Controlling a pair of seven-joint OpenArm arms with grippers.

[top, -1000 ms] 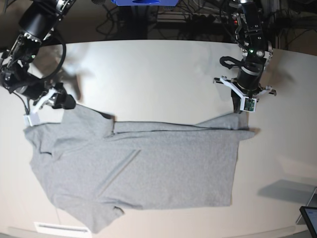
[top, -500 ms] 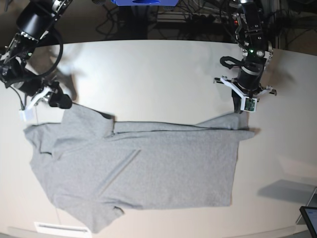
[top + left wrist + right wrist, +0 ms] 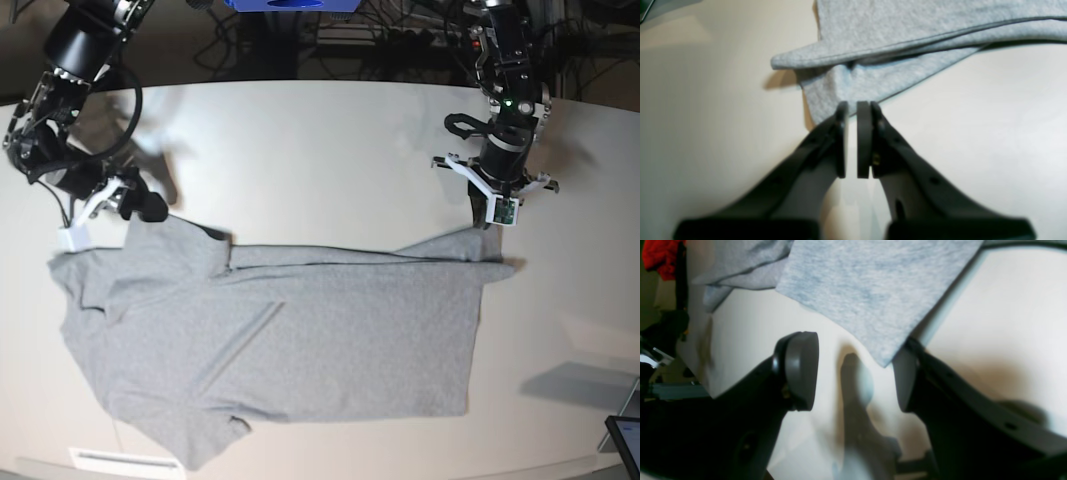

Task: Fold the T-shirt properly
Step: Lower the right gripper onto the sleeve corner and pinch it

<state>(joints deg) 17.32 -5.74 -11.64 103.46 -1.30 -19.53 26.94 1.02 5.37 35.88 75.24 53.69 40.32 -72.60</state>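
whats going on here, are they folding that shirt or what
A two-armed robot is working on a grey T-shirt spread on a pale table. Its far edge is already folded over, but the shirt is not neatly folded yet. The left end effector is shut at the shirt's corner, though no cloth shows between its fingers. The right end effector is open, holding nothing, with another corner of the shirt just ahead of it.
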